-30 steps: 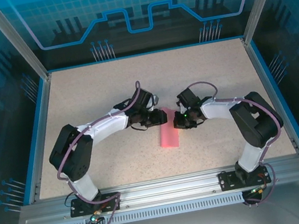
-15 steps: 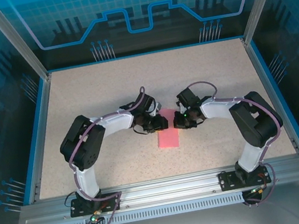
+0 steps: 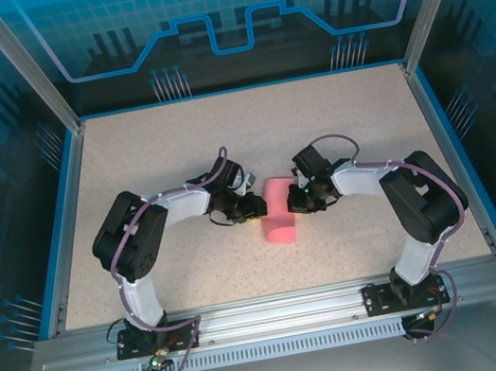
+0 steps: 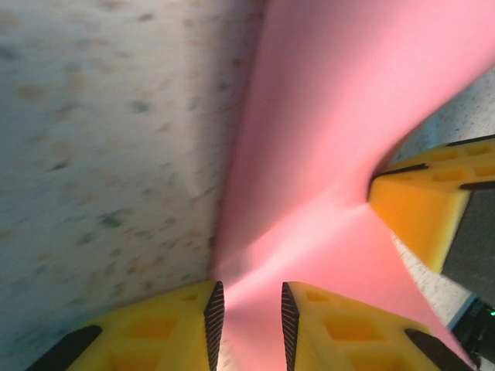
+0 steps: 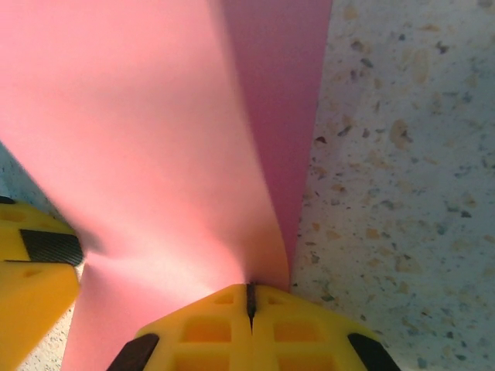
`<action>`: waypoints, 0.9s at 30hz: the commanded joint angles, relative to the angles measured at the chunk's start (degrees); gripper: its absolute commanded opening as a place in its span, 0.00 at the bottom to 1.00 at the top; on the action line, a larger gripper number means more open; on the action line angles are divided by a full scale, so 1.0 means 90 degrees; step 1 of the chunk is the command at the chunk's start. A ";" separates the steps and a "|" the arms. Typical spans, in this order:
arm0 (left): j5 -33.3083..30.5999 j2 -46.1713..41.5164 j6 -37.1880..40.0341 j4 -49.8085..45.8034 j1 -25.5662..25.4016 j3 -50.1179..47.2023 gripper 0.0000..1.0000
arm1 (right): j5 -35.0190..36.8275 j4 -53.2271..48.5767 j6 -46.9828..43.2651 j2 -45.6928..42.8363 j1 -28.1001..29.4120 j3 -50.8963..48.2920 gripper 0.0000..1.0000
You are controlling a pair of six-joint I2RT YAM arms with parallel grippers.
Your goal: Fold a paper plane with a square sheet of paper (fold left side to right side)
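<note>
Two risks — skewed crease, slip: right gripper (image 5: pixel 250 300) clamped shut on the pink sheet of paper (image 3: pixel 278 211), left gripper (image 4: pixel 247 305) parted around its raised flap. Likely cause: uneven pull.

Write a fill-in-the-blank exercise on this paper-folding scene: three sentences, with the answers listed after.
The thin salmon-pink sheet of paper on the speckled beige table lies ____ the two arms' grippers. The right gripper is ____ on the paper's edge. The left gripper has ____ fingers, slightly apart, with paper in the gap.
Missing words: between; shut; yellow.
</note>
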 commanded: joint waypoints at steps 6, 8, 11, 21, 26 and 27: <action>0.0306 -0.0560 0.0098 0.0025 -0.0017 -0.0064 0.31 | 0.0341 -0.0591 -0.0101 0.0325 0.0098 -0.0125 0.04; 0.0426 -0.0417 -0.0041 0.0261 -0.0175 0.0017 0.32 | 0.0323 -0.0593 -0.0102 0.0321 0.0107 -0.0116 0.04; 0.0504 -0.0099 -0.0150 0.0473 -0.0420 0.0233 0.34 | 0.0330 -0.0594 -0.0109 0.0321 0.0116 -0.0116 0.04; 0.0241 0.0425 -0.0139 0.0426 -0.0563 0.0338 0.34 | 0.0169 -0.0366 -0.0109 0.0218 0.0137 -0.0160 0.04; 0.0122 0.0414 -0.0157 0.0442 -0.0588 0.0001 0.34 | -0.0041 -0.0008 -0.0237 -0.0054 0.0137 -0.0232 0.04; 0.0102 0.0407 -0.0157 0.0445 -0.0597 -0.0059 0.34 | -0.0061 0.0058 -0.0263 -0.0157 0.0119 -0.0240 0.04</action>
